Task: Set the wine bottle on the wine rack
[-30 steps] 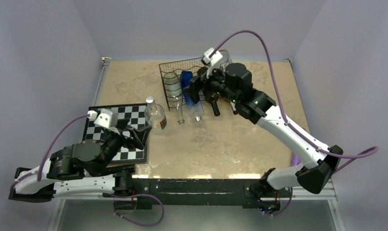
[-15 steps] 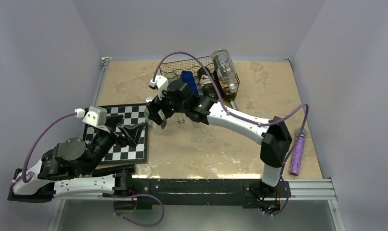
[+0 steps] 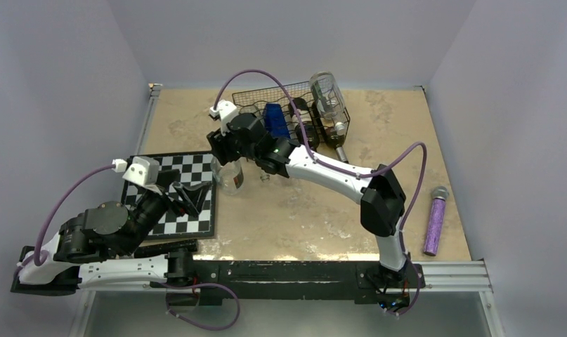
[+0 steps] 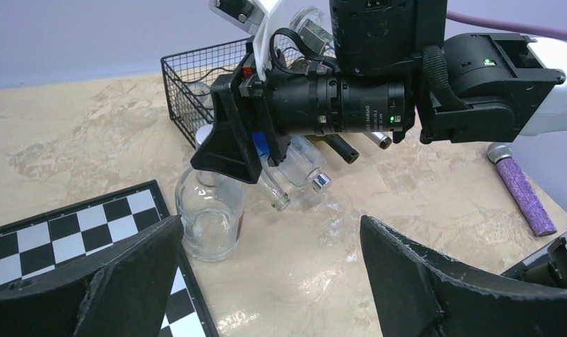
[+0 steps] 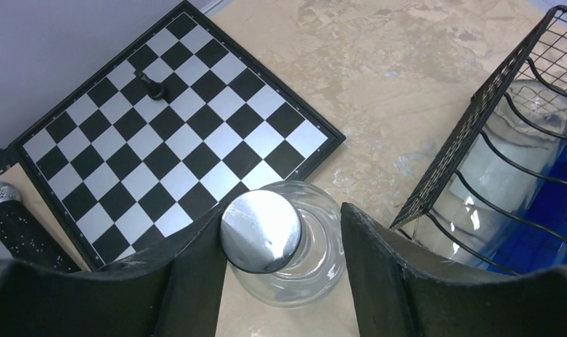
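Clear glass wine bottle (image 3: 230, 175) stood upright at the chessboard's (image 3: 196, 167) 3 o'clock edge, 7 o'clock of the wine rack (image 3: 266, 92). Right gripper (image 5: 279, 217) hung over its cap (image 5: 261, 230), fingers apart, gripping nothing. Step: pre-grasp. Next, probably: drop, clamp, lift. Left gripper (image 4: 270, 221) spread, idle.

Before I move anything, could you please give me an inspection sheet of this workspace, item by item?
Surface: beige table, no spill seen.
Job's things: wine rack at the far edge, holding other bottles; clear bottle upright beside the chessboard, cap on.
Clutter: chessboard carrying one black piece; purple microphone near the right edge; black microphone by the chessboard's near edge.
Grippers: right gripper open, straddling the cap; left gripper open above the chessboard, holding nothing.
Cables: purple cable looping over each arm, no snag seen.
Surroundings: plain grey walls.
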Robot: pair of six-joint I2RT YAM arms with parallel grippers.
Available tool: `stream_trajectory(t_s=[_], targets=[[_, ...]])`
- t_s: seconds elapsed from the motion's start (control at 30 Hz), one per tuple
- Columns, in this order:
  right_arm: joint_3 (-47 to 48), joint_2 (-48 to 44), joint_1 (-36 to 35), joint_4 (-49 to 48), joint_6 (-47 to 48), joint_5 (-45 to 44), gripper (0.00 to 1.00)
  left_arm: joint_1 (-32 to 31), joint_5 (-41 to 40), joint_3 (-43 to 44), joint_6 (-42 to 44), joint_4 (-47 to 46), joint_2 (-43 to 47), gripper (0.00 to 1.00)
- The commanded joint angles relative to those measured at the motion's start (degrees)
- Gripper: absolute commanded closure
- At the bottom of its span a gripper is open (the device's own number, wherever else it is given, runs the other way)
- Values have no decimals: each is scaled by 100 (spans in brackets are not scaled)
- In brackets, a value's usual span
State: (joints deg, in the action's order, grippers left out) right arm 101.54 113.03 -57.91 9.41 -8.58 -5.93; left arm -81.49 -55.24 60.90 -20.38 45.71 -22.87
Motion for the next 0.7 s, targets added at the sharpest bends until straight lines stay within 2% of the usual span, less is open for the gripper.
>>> stream_trajectory(t_s=[0.0,0.1,0.23,0.33,0.57,0.63,0.67], targets=[[287,51,8,-53,107,-204,42,19,91,141,25,37,-75,1],[243,44,8,-3,120,-103,44,19,99,114,42,4,-115,1],[261,86,8,110,140,-34,33,19,125,86,86,-54,-196,1],[343,166,8,219,150,-22,33,20,143,101,85,-54,-256,1],[447,237,12,473,107,82,53,19,262,101,3,-54,-262,1],[454,222,15,514,98,92,61,19,287,99,-21,-39,-268,1],[466,215,13,552,92,88,68,19,293,101,-34,-29,-282,1]])
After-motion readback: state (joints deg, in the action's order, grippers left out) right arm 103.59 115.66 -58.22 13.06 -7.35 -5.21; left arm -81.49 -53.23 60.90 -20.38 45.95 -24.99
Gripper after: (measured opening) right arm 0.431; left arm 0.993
